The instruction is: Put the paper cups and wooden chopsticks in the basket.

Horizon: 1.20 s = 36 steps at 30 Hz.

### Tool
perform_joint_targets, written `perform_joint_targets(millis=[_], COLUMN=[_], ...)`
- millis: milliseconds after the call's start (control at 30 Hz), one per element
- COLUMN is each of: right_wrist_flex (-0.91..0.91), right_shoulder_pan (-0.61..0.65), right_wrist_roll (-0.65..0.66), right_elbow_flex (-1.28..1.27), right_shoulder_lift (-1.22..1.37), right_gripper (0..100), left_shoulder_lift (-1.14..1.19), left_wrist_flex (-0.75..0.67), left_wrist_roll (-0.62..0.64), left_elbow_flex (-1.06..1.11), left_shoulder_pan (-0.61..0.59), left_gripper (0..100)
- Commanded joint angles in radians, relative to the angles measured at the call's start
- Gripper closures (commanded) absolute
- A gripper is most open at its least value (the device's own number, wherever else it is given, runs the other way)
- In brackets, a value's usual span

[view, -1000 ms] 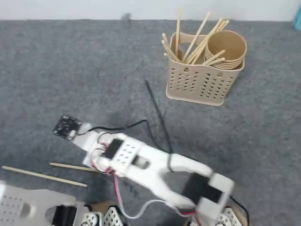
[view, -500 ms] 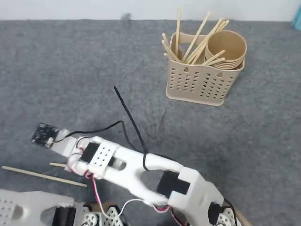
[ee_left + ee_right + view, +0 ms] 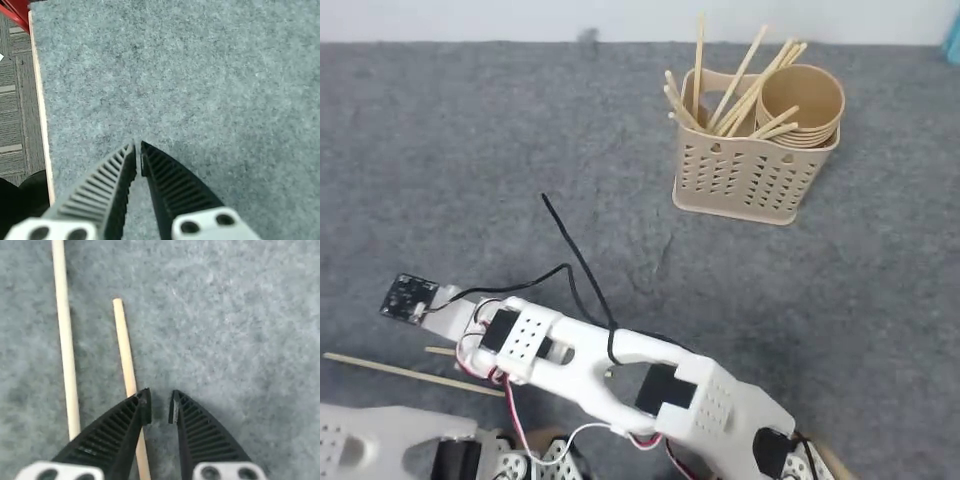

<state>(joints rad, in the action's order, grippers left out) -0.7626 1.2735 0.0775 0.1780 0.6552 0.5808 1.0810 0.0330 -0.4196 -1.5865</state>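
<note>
Nearest us, well apart from the basket [image 3: 750, 170] and off its near left side, two loose wooden chopsticks lie on the grey surface [image 3: 500, 150]. They are one chopstick [image 3: 410, 373] and, just beside it on the basket's side, another of about the same length. The right arm [image 3: 620, 365] stretches low over both. In its wrist view the right arm's jaws stand slightly apart and empty, with the chopstick [image 3: 125, 355] on the basket's side passing under one fingertip rather than through the gap. The left arm [image 3: 380, 440] sits farther from the basket than the loose sticks. The left arm's jaws are closed tip to tip on nothing, above bare surface near its edge. A black cable [image 3: 580, 265] arcs between the right arm and the basket. The basket stands upright, holding a nested stack of paper cups [image 3: 803, 100] and, beside the stack, a leaning bundle of chopsticks [image 3: 735, 85]. We judge the cups finished and the chopsticks nearly so, the two loose ones being what is left. The right arm hides part of the loose chopstick on the basket's side, and the frame edge cuts off the left arm. We cannot count the cups in the stack, nor tell whether the fingertip touches the chopstick under it.
</note>
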Motion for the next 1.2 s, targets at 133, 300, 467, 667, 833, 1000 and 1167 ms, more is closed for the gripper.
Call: perform_joint_targets(millis=[133,300,467,667,833,1000,1167], right_wrist_flex=[-0.131,-0.288,-0.311,-0.303,-0.266,-0.326,-0.506], right_shoulder_pan=[-0.025,-0.021,0.004,0.022,0.021,0.019,-0.025], right_wrist_roll=[0.008,0.008,0.008,0.011,0.015,0.015,0.011], right_elbow_flex=[0.163,0.247,0.244,0.249,0.288,0.330,0.422], right_shoulder_lift=[0.007,-0.074,-0.079,0.024,0.139,0.159,0.094], right_gripper=[90.1,90.1,90.1,89.9,90.1,94.2,99.4], left_shoulder_lift=[-0.017,-0.017,-0.015,-0.015,-0.015,-0.015,-0.015], left_wrist_flex=[-0.043,-0.043,-0.043,-0.040,-0.038,-0.038,-0.040], left_wrist_roll=[-0.006,-0.006,-0.006,-0.006,-0.006,-0.006,-0.006], left_elbow_flex=[-0.051,-0.050,-0.048,-0.048,-0.048,-0.048,-0.024], left_shoulder_pan=[-0.003,-0.003,-0.005,-0.005,-0.005,-0.005,-0.005], left_gripper=[98,98,99,99,99,99,99])
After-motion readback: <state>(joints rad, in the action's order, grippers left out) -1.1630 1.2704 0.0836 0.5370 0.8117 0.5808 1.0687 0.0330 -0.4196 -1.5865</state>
